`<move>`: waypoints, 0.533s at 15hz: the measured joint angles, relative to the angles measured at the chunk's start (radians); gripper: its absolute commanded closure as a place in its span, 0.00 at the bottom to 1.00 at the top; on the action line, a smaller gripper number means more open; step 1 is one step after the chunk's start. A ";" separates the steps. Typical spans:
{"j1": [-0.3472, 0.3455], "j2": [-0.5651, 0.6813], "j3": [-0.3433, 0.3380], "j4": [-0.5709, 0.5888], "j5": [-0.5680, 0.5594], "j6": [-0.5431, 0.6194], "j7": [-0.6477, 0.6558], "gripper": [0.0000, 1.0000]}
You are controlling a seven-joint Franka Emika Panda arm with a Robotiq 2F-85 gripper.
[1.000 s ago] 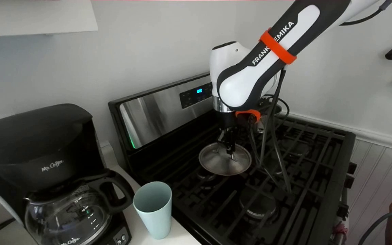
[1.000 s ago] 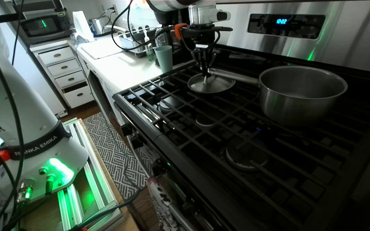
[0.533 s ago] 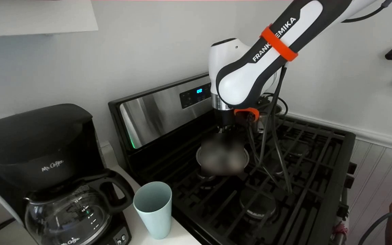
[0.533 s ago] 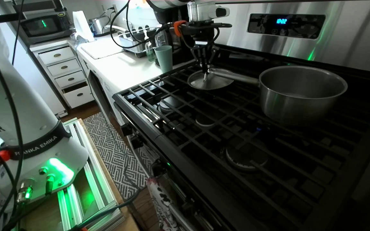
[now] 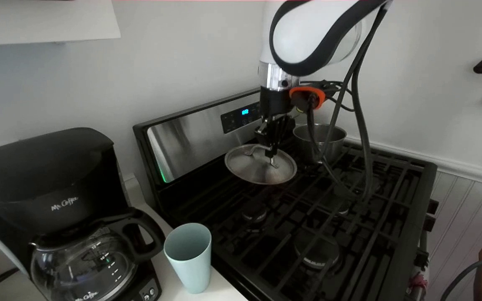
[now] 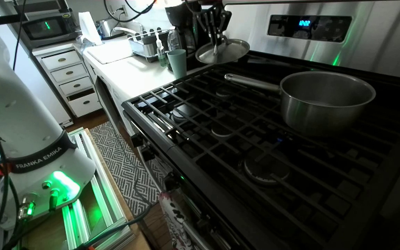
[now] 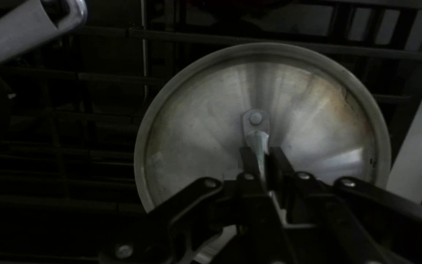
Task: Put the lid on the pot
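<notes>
The lid [image 5: 251, 170] is a flat round silvery disc with a loop handle. It hangs in the air above the rear of the stove, slightly tilted, and shows also in an exterior view [image 6: 234, 52] and in the wrist view [image 7: 196, 117]. My gripper [image 7: 261, 151] is shut on the lid's handle; it shows in both exterior views [image 5: 271, 153] [image 6: 215, 41]. The pot [image 6: 319, 116] is shiny steel, uncovered, upright on the grates, apart from the lid. It is partly behind cables in an exterior view [image 5: 306, 144]. Its handle tip shows in the wrist view [image 7: 17, 35].
Black grates [image 6: 227, 152] cover the stove top. The steel back panel [image 5: 195, 138] rises behind the lid. A pale blue cup [image 5: 191, 259] and a coffee maker [image 5: 44, 179] stand on the counter beside the stove. Loose cables [image 5: 362, 138] hang from my arm near the pot.
My gripper has risen with the lid in its grasp, from just above the grates to well above them and above the height of the pot's handle. The pot has not moved.
</notes>
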 measured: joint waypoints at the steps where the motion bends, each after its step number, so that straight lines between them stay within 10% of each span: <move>1: 0.000 -0.027 -0.001 0.001 0.000 -0.012 0.002 0.96; 8: -0.028 -0.110 -0.027 0.006 -0.010 -0.087 0.065 0.85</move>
